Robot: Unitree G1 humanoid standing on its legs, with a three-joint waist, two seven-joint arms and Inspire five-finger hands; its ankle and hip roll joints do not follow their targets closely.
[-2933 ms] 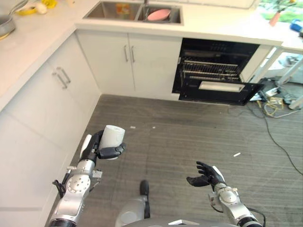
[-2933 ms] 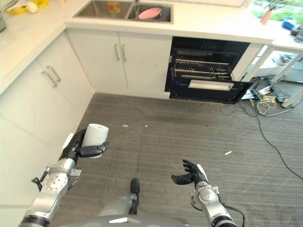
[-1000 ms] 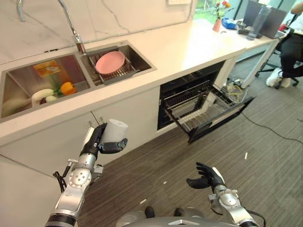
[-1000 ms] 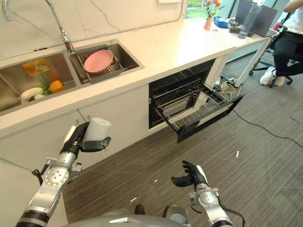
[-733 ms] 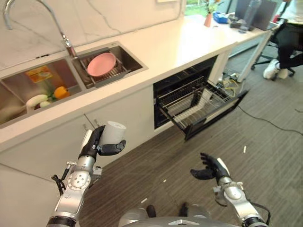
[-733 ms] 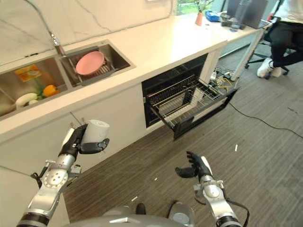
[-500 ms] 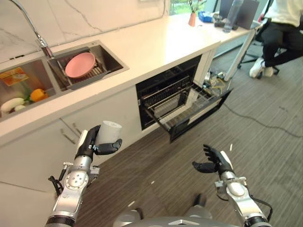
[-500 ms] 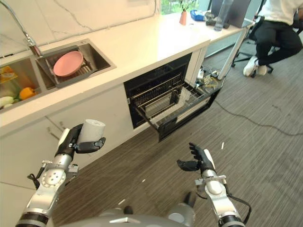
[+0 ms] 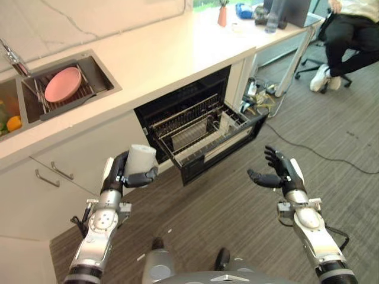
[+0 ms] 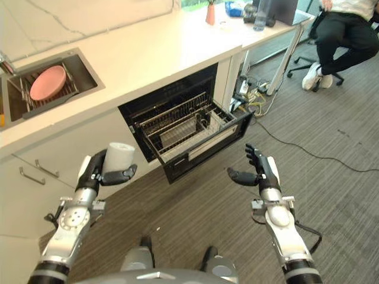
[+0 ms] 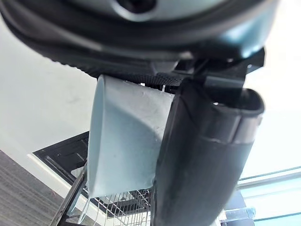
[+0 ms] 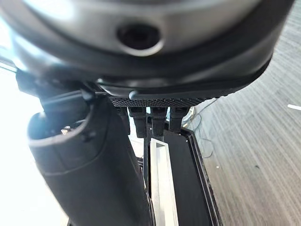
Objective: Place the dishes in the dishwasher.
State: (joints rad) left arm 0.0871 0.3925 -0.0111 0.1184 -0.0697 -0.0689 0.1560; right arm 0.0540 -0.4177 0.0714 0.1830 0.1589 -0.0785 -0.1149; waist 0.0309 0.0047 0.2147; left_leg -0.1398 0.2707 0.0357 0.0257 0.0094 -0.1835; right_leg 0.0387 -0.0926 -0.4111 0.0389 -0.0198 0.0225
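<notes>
- My left robot hand (image 9: 121, 176) is clamped on a white cup (image 9: 140, 160), thumb across its front, fingers round the back.
- I judge this the carry step: the cup is held up in the air, short of the dishwasher (image 9: 201, 133), whose rack (image 9: 195, 131) is pulled out ahead and to the right of that robot hand.
- Next, I reckon, I must bring the cup forward and rightward over the rack, then lower it into a free slot before letting go.
- A pink plate (image 9: 63, 84) waits in the sink (image 9: 95, 92), up on the counter (image 9: 172, 44) beyond the left robot hand.
- My right robot hand (image 10: 259, 168) hangs empty, fingers apart and relaxed, just right of the rack.
- The left wrist view shows the grip close up, the cup's wall (image 11: 122, 136) against the thumb; the rack shows just beyond the cup.
- A seated person (image 9: 349, 29) is far off beyond the right robot hand.
</notes>
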